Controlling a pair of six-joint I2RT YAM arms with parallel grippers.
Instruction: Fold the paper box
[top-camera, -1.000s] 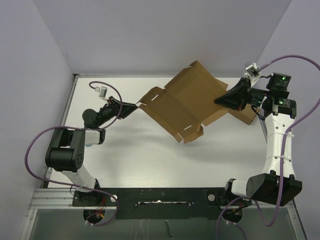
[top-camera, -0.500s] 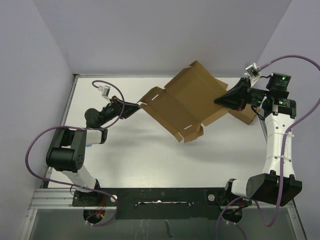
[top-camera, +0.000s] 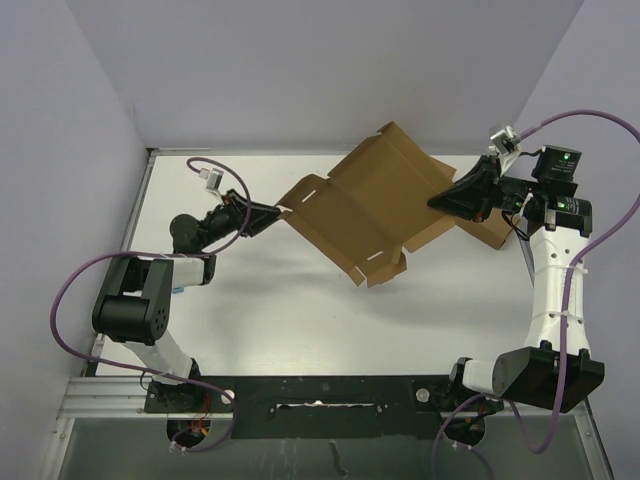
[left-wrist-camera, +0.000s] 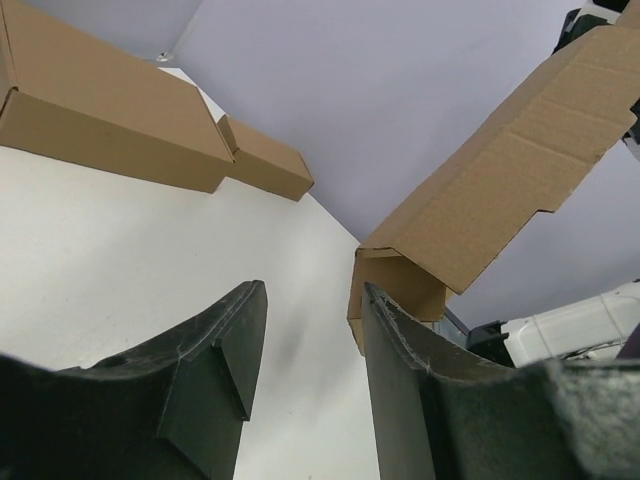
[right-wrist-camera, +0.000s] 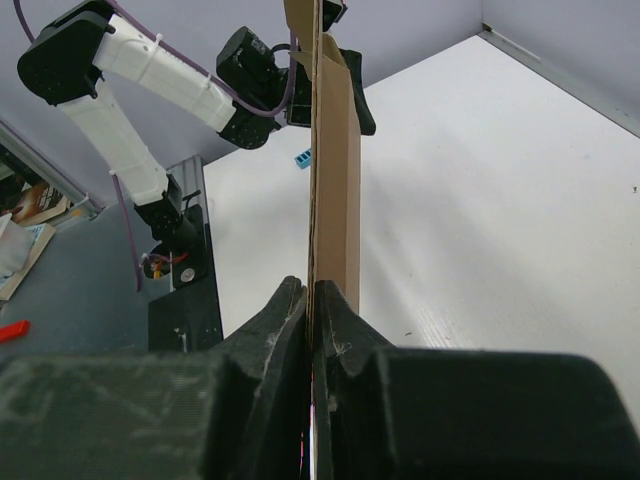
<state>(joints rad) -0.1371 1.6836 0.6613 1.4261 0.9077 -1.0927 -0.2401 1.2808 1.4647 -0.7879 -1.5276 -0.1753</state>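
Note:
The paper box (top-camera: 370, 210) is an unfolded brown cardboard sheet held tilted above the table. My right gripper (top-camera: 440, 200) is shut on its right edge. In the right wrist view the jaws (right-wrist-camera: 312, 295) pinch the cardboard (right-wrist-camera: 335, 180) edge-on. My left gripper (top-camera: 277, 211) is open at the box's left flap (top-camera: 305, 190). In the left wrist view the fingers (left-wrist-camera: 225, 345) stand apart with nothing between them. The flap's corner (left-wrist-camera: 395, 290) sits just beyond the right finger, with the box's panel (left-wrist-camera: 500, 180) above it.
A brown box (top-camera: 490, 230) lies on the table under my right gripper. The left wrist view shows a large brown box (left-wrist-camera: 110, 110) and a small narrow one (left-wrist-camera: 265, 160) by the back wall. A small blue item (right-wrist-camera: 303, 160) lies near the left arm (right-wrist-camera: 150, 70).
My left gripper has crept right toward the box's left flap. The right gripper and the box have stayed still.

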